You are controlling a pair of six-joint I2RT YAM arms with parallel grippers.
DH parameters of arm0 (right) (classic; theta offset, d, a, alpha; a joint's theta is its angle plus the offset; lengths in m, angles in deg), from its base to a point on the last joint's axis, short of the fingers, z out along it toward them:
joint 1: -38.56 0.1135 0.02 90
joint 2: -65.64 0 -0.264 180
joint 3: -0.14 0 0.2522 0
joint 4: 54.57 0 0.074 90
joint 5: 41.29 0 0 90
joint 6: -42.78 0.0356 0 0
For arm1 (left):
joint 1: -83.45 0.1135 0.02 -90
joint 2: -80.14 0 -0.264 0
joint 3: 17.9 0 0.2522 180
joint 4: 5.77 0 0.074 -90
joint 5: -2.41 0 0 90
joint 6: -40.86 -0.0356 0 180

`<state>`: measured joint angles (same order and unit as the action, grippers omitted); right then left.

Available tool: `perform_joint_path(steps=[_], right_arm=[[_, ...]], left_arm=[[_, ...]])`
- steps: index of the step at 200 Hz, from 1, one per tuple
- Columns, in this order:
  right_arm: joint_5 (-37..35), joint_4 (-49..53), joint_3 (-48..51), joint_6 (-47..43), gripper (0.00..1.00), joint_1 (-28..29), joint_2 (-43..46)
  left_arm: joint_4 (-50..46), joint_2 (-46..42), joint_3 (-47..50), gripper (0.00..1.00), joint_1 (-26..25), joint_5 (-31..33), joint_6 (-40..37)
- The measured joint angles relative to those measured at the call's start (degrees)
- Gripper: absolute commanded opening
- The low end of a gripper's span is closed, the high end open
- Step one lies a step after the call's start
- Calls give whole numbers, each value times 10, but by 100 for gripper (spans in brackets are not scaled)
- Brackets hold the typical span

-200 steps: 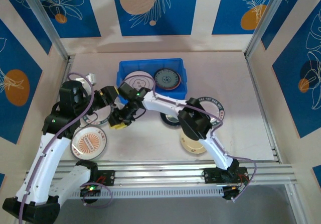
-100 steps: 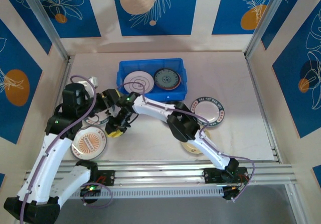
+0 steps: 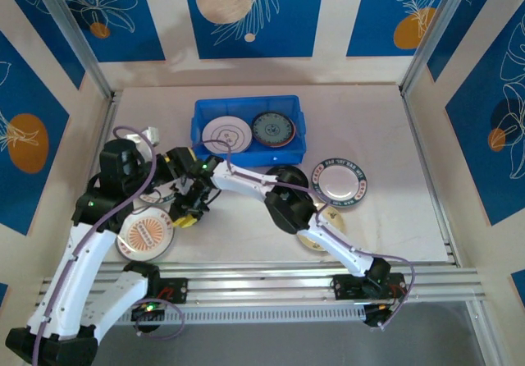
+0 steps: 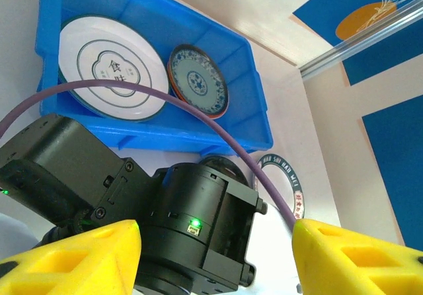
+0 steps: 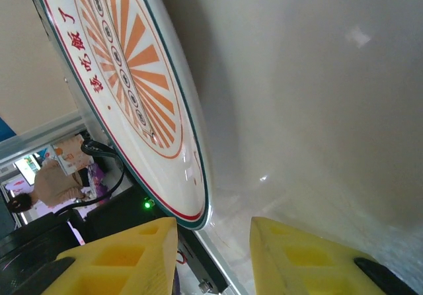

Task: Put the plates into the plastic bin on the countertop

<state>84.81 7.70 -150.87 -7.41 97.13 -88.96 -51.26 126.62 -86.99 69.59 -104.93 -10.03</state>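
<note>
The blue plastic bin (image 3: 250,110) (image 4: 198,133) stands at the back of the countertop (image 3: 385,136). It holds a white plate (image 3: 225,132) (image 4: 109,67) and a teal-patterned plate (image 3: 273,128) (image 4: 197,80). A white plate with an orange sunburst (image 3: 146,233) (image 5: 125,77) lies front left. My right gripper (image 3: 184,217) (image 5: 213,229) is low beside its right rim, open with nothing between its fingers. My left gripper (image 3: 187,171) (image 4: 215,242) is open, its fingers wide on either side of the right arm's black wrist.
A dark-rimmed white plate (image 3: 343,181) (image 4: 291,182) lies to the right. A black plate (image 3: 289,175) and a cream plate (image 3: 326,236) sit partly under the right arm. Another rimmed plate (image 3: 154,195) lies under the left arm. Metal rails (image 3: 271,280) run along the front.
The right arm has reached further left and toward the front, bringing its gripper down beside the orange-design plate, its jaws a little narrower. The left arm has barely shifted.
</note>
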Motion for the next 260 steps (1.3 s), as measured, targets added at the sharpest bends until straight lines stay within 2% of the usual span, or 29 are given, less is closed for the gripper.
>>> perform_joint_path(steps=[47,215,227,260], right_arm=[[4,3,-33,8,33,1,-20],[19,37,-127,31,25,3,-76],[20,38,-130,32,22,3,-78],[19,39,-131,34,4,3,-80]], left_arm=[[15,-7,47,62,0,0,9],[27,-21,83,63,1,0,9],[29,-21,83,63,1,0,9],[31,-20,83,64,2,0,9]])
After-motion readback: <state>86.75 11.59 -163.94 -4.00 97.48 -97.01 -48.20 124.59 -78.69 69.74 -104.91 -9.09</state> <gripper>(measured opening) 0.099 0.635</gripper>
